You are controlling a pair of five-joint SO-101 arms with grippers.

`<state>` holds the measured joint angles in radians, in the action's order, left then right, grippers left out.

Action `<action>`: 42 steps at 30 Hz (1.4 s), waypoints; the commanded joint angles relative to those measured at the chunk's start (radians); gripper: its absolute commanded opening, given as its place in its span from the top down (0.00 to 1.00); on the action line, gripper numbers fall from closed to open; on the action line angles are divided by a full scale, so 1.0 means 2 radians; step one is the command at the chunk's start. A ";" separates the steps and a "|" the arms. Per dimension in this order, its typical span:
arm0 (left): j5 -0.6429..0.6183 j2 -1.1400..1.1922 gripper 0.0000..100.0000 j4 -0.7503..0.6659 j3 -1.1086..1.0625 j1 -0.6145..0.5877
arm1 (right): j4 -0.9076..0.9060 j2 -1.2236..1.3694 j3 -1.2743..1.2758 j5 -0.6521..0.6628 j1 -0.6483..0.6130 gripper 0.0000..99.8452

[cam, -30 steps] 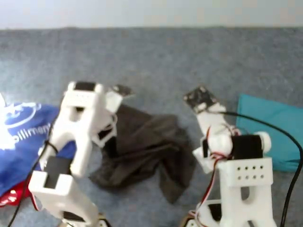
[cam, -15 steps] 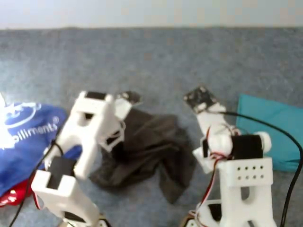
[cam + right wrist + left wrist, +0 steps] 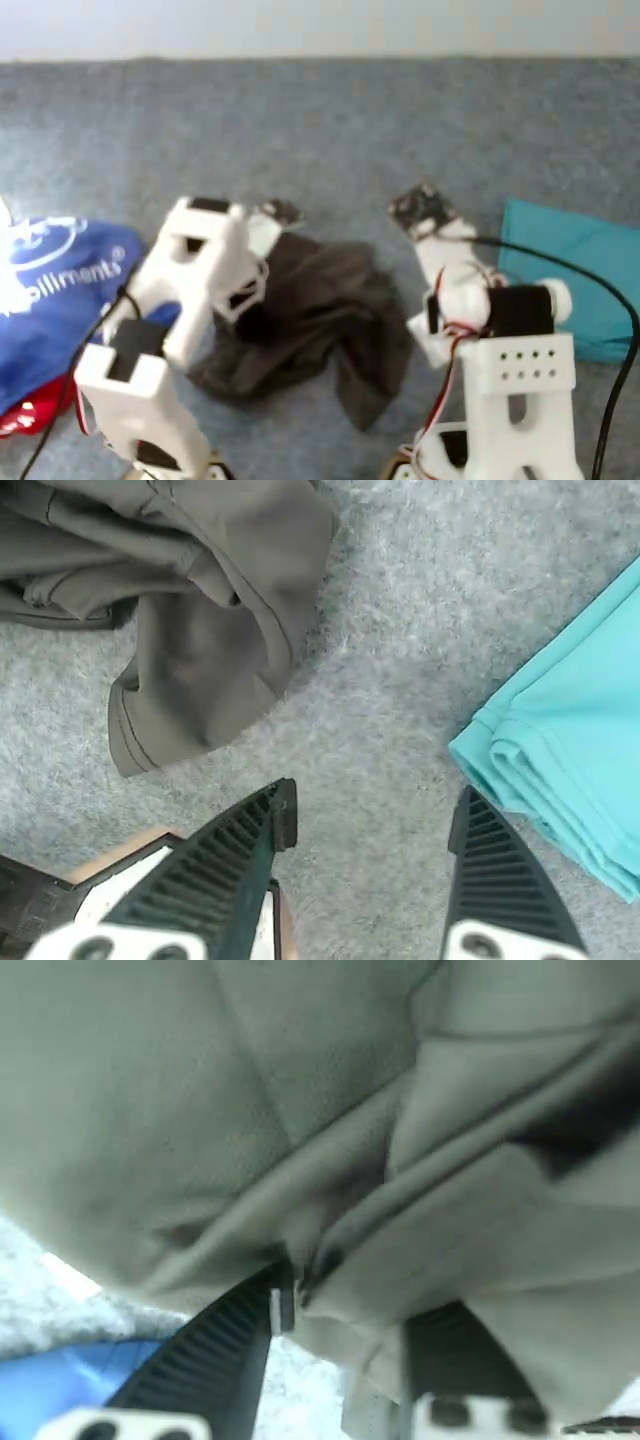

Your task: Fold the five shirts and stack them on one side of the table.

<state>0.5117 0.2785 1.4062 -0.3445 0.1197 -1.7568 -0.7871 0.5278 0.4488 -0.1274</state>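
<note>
Left wrist view has the dark shirt [image 3: 300, 1110] bunched against the left tool [image 3: 355, 1310], its jaws spread apart.

Thin, matt, creased cloth of the dark grey shirt [image 3: 310, 310], smooth knit cloth with stitched hems on the teal shirt [image 3: 570, 750], smooth cloth with white print on the blue shirt [image 3: 50, 290], rough grey felt-like covering on the counter [image 3: 330, 140], matt white plastic arms [image 3: 520, 390], black ribbed plastic fingers [image 3: 235, 860]

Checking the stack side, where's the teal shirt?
High view: the teal shirt lies at the table's right edge, beside the right arm, whose open hand hangs between it and the dark shirt.
</note>
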 commanded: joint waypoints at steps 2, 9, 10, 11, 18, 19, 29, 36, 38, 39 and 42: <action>0.002 -0.004 0.94 0.004 0.016 0.017 | -0.020 -0.008 0.015 0.002 0.003 0.74; -0.021 -0.048 0.97 0.035 0.018 0.041 | -0.020 -0.008 0.015 0.002 0.003 0.74; -0.026 -0.067 0.97 0.035 0.018 0.041 | -0.020 -0.008 0.015 0.002 0.003 0.74; -0.029 -0.087 0.97 0.035 0.016 0.039 | -0.020 -0.008 0.015 0.002 0.003 0.74; -0.029 -0.233 0.98 0.076 0.018 0.035 | -0.019 -0.007 0.016 0.002 0.002 0.74; -0.029 -0.250 0.99 0.081 0.018 0.031 | -0.019 -0.007 0.016 0.002 0.002 0.74; -0.041 -0.302 0.99 0.051 0.031 -0.136 | -0.019 -0.002 0.018 0.002 -0.001 0.74; -0.093 -0.301 0.99 0.016 0.032 -0.252 | -0.011 -0.002 0.051 -0.028 -0.095 0.72; -0.102 -0.301 0.99 0.016 0.032 -0.262 | -0.007 0.003 0.052 -0.037 -0.136 0.68; -0.114 -0.301 0.99 0.012 0.032 -0.268 | -0.003 0.014 0.053 -0.037 -0.156 0.67; -0.141 -0.301 0.99 0.003 0.032 -0.286 | 0.017 0.075 0.051 -0.050 -0.199 0.66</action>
<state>0.2739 -0.2877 1.4323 -0.3184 -0.4189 -1.7476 -0.7258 0.6368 0.3798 -0.4465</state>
